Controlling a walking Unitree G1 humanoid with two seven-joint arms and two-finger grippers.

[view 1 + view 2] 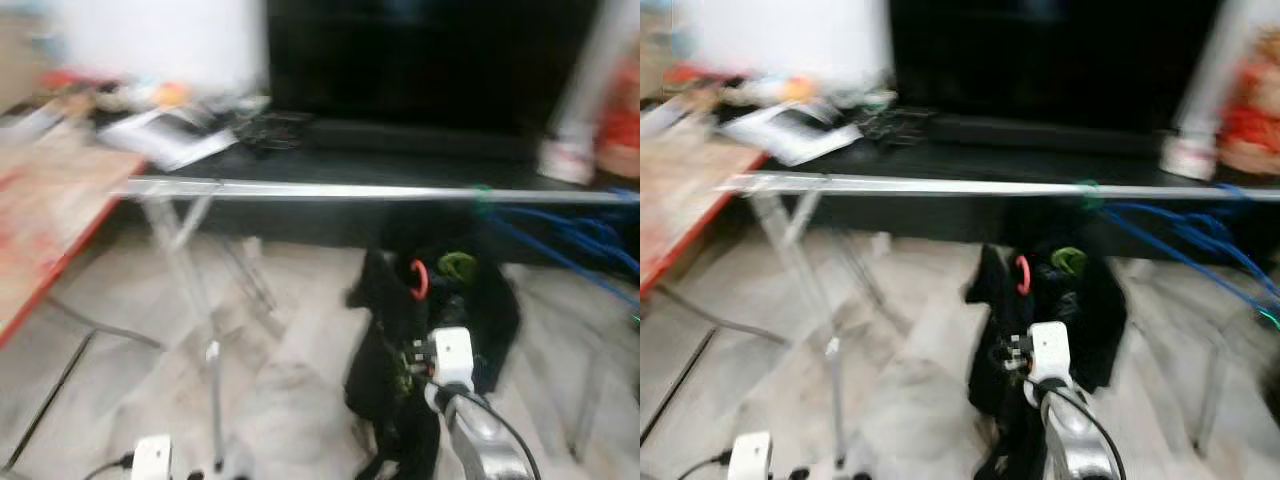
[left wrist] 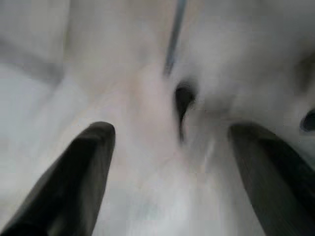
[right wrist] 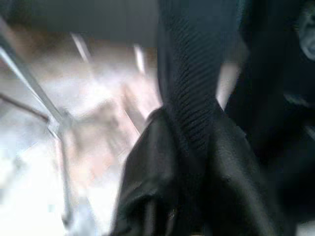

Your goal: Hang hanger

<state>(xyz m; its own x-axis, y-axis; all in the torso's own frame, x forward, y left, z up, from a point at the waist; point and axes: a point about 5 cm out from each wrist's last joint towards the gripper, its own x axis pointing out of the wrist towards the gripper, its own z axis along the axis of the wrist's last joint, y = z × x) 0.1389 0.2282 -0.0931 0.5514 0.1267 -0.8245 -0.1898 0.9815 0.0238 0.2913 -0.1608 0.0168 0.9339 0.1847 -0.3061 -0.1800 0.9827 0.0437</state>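
Note:
The picture is blurred. A silver rack rail runs across at mid height. Just below it hangs a black garment on a hanger with a red hook; a green hook sits beside it. Neither hook touches the rail. My right arm reaches up into the garment from below. In the right wrist view my right gripper is shut around ribbed black cloth. My left gripper is low and open above the pale floor, with nothing between its fingers.
The rack's slanted legs stand to the left of the garment. Blue cables hang over the rail at the right. Behind it is a dark bench with papers. A red-edged wooden table is at the left.

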